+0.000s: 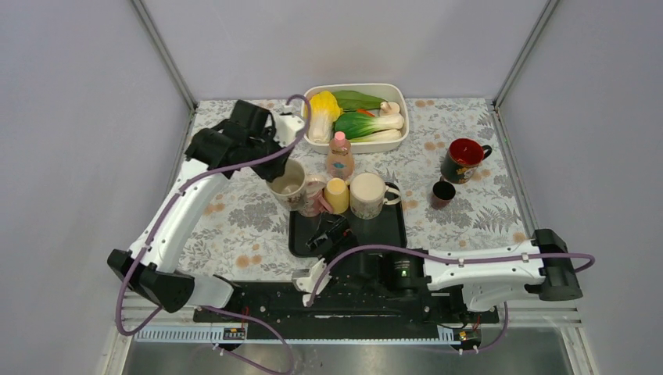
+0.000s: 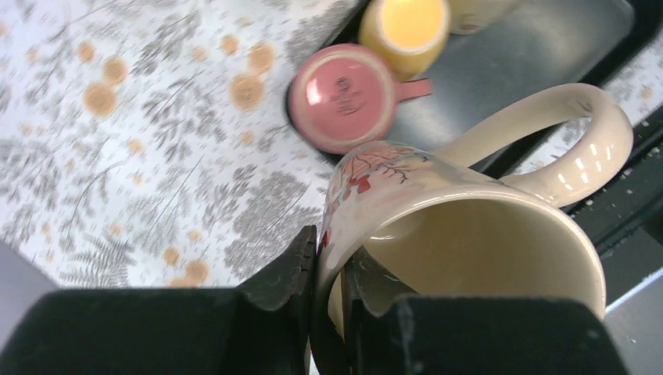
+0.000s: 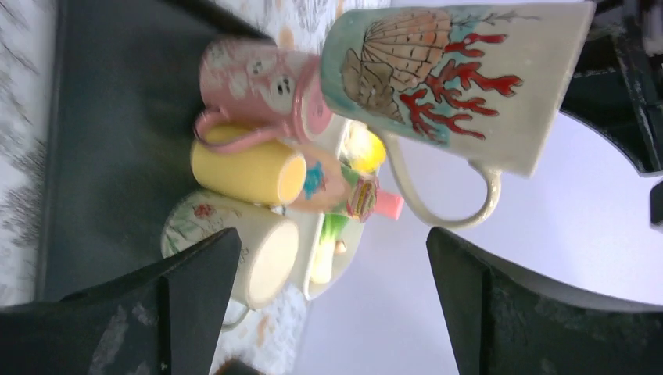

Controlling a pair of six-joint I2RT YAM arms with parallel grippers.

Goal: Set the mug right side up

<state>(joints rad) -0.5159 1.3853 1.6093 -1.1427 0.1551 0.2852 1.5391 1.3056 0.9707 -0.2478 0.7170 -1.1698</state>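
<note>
Left gripper (image 2: 329, 262) clamps mug (image 2: 477, 258) rim, mouth up, over tray (image 1: 391, 234) left edge; right gripper (image 3: 332, 293) spread. Next I lower, release.

Bare tray (image 1: 377, 234) front; lifted mug (image 1: 288, 185), pink mug (image 1: 313, 197), yellow cup (image 1: 337, 195) crowded at rear.

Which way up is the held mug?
Mouth up, roughly upright: the top view looks into the mug; the left claw pinches its rim.

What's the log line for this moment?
left gripper: jaws shut on mug rim | mug: aloft, mouth up | right gripper: open over tray
</note>
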